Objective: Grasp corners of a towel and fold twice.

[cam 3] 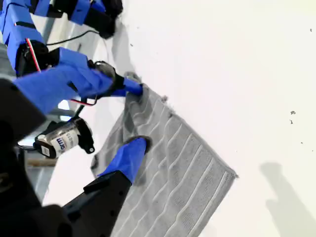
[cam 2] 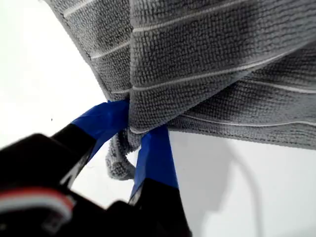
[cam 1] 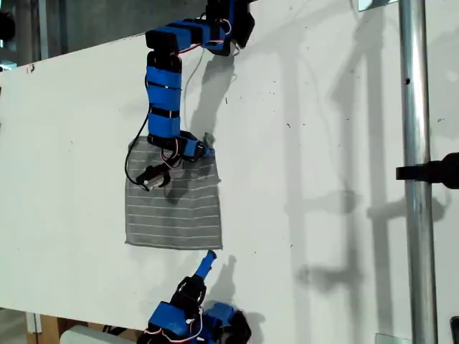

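Blue fingers point(cam 2: 155, 158) of my first hand point(cam 2: 136, 133) pinch the towel's point(cam 1: 176, 204) corner point(cam 2: 129, 140); second hand point(cam 1: 208, 256) apart.

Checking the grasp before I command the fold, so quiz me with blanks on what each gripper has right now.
My first gripper is shut on one ___ of the towel. In the exterior view, that is the towel's upper ___ corner. In the same view, my second gripper sits off the cloth and holds ___.

Missing words: corner; right; nothing
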Robot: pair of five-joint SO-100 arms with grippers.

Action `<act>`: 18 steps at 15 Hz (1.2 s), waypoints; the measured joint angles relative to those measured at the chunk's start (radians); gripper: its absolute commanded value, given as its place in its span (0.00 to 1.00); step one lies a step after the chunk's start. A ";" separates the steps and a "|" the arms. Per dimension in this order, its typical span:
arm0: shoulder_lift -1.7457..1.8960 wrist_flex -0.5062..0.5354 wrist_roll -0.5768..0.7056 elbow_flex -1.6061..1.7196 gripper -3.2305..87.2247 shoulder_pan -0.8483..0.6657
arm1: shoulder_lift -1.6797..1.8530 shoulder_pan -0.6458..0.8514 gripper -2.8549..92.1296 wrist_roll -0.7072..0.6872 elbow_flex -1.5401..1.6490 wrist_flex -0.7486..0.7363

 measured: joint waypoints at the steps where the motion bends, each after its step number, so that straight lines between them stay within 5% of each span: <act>1: 0.023 -0.008 0.000 0.012 0.18 0.000 | 0.000 0.000 0.03 0.000 0.000 0.000; 2: 0.087 -0.020 -0.009 0.067 0.04 -0.006 | 0.000 0.000 0.03 0.000 0.000 0.000; 5: 0.285 -0.009 -0.081 0.124 0.03 -0.132 | 0.000 0.000 0.03 0.000 0.000 0.000; 8: -0.049 0.238 -0.146 -0.118 0.42 -0.244 | 0.000 0.000 0.03 0.000 0.002 0.000; 11: -0.362 0.241 -0.040 -0.262 0.51 -0.288 | 0.000 0.000 0.03 0.000 0.002 0.000; 14: -0.480 0.207 0.095 -0.258 0.48 -0.362 | 0.002 0.000 0.03 0.000 0.005 -0.002; 18: -0.546 -0.069 0.137 0.017 0.46 -0.413 | 0.006 -0.002 0.03 0.000 0.012 -0.009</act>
